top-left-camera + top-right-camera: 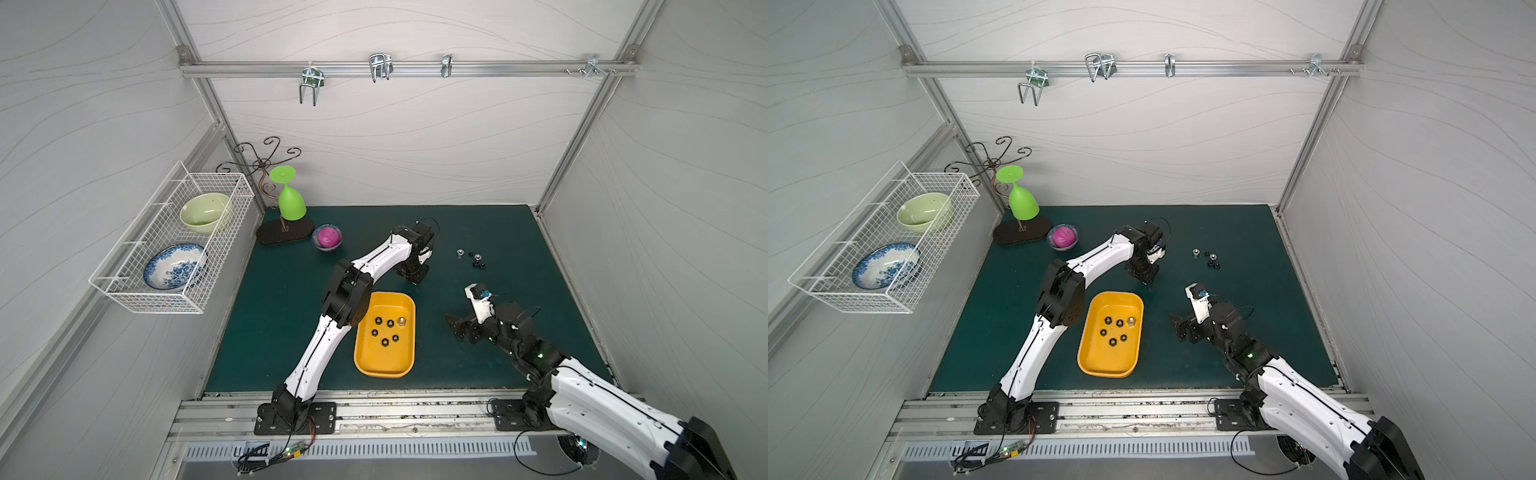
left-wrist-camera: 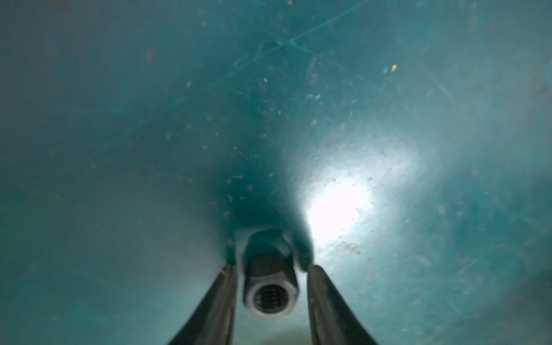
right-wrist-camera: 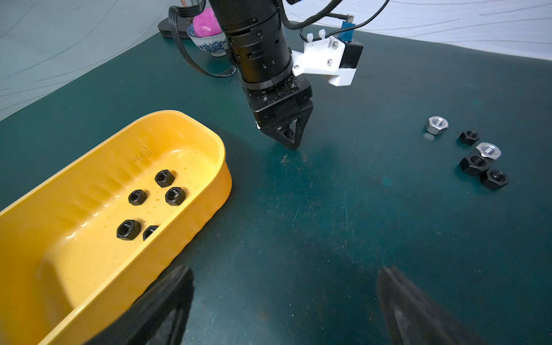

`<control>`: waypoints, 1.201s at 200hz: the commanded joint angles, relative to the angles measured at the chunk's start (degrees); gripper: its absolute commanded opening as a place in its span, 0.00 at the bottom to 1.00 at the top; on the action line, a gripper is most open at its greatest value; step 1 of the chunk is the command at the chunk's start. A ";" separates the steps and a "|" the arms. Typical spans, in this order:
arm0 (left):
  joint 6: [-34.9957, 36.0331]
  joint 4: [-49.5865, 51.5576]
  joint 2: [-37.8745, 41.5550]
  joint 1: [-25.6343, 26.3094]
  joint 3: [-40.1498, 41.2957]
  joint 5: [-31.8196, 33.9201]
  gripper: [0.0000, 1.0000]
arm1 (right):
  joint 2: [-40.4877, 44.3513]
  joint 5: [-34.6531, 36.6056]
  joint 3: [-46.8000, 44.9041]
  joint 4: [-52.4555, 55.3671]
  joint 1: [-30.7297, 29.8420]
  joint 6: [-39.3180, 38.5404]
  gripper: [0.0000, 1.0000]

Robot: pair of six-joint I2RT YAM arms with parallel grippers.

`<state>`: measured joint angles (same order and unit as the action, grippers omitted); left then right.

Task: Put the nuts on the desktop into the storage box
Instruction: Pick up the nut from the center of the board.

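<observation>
My left gripper (image 1: 415,280) (image 2: 271,266) points down at the desktop (image 1: 270,324) just behind the storage box (image 1: 384,374). Its jaws are closing around a black nut (image 2: 270,286), which sits on edge with its hole facing the wrist camera. The yellow box holds several black nuts (image 1: 384,330) and a silver one (image 1: 402,321). A cluster of black and silver nuts (image 1: 471,257) (image 3: 478,155) lies on the mat to the back right. My right gripper (image 1: 457,328) (image 3: 283,268) hovers open and empty over bare mat, right of the box.
A small bowl with a pink ball (image 1: 327,237) and a green glass on a dark stand (image 1: 289,199) stand at the back left. A white wire basket (image 1: 166,249) with two bowls hangs on the left wall. Panel walls enclose three sides.
</observation>
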<state>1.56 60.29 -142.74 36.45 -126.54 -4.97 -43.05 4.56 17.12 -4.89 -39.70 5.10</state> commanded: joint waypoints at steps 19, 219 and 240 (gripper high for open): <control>1.08 0.87 -2.04 -0.21 -0.98 -0.50 0.35 | 0.00 1.33 0.67 0.66 0.29 0.69 0.99; 7.40 5.70 14.68 -0.06 -0.01 -3.63 0.28 | -4.01 -13.81 25.68 23.88 -0.18 8.70 0.99; 8.48 6.22 18.33 -0.06 2.02 -3.63 0.28 | -4.48 -13.96 30.46 28.58 -1.44 9.65 0.99</control>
<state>7.88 64.42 -129.14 36.27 -125.91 -7.29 -47.20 -6.52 42.54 15.49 -39.97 12.32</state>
